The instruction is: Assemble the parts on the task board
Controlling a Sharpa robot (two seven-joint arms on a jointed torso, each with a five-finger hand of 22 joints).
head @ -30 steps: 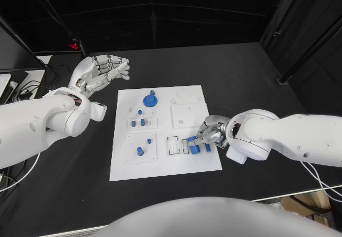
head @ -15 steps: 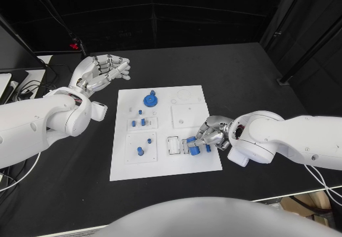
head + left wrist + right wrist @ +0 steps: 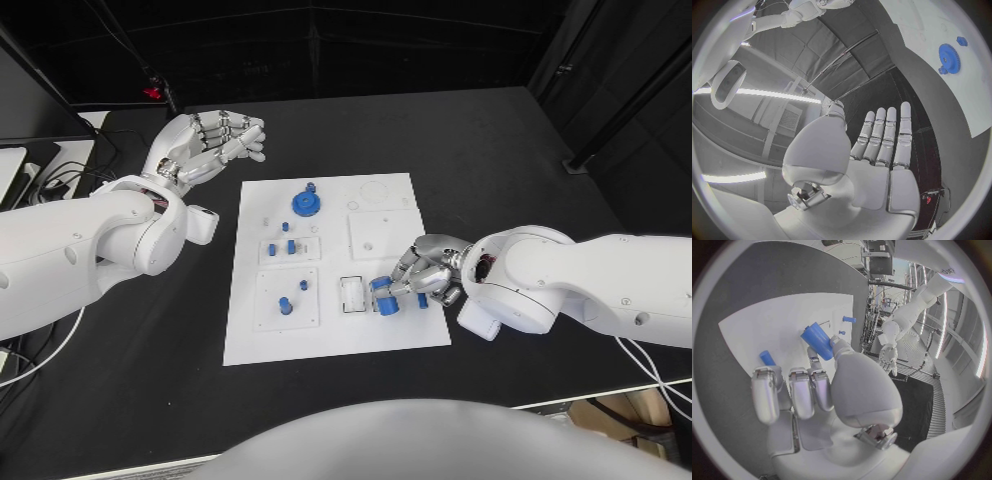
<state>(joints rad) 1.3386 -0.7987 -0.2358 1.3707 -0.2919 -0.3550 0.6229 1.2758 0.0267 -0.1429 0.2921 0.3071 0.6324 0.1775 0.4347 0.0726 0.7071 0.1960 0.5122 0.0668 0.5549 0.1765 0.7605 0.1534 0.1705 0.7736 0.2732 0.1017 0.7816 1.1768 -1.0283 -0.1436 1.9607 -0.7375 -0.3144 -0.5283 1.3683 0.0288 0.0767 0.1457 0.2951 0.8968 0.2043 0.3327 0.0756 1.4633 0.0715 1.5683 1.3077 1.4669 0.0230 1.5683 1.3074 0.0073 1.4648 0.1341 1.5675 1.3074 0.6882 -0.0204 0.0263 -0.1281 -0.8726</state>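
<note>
The white task board [image 3: 389,335] lies mid-table. My right hand [image 3: 423,268] hovers over its near right part and pinches a blue cylinder [image 3: 384,296] between thumb and fingers, just right of a black-outlined slot [image 3: 351,293]. The right wrist view shows this blue cylinder [image 3: 819,343] at the fingertips [image 3: 811,354] over the board [image 3: 767,320], with a second blue piece [image 3: 767,358] beside it. My left hand [image 3: 214,140] is raised beyond the board's far left corner, fingers straight and close together, holding nothing; in its wrist view the left hand [image 3: 873,155] is flat and bare.
A blue gear [image 3: 304,203] stands on the board's far part, and the gear [image 3: 947,55] also shows from the left wrist. Small blue parts [image 3: 286,246] and others [image 3: 293,300] sit in the left-hand plates. Black table surrounds the board.
My right hand has shifted slightly toward the outlined slot with the blue cylinder still pinched. The left hand has barely moved.
</note>
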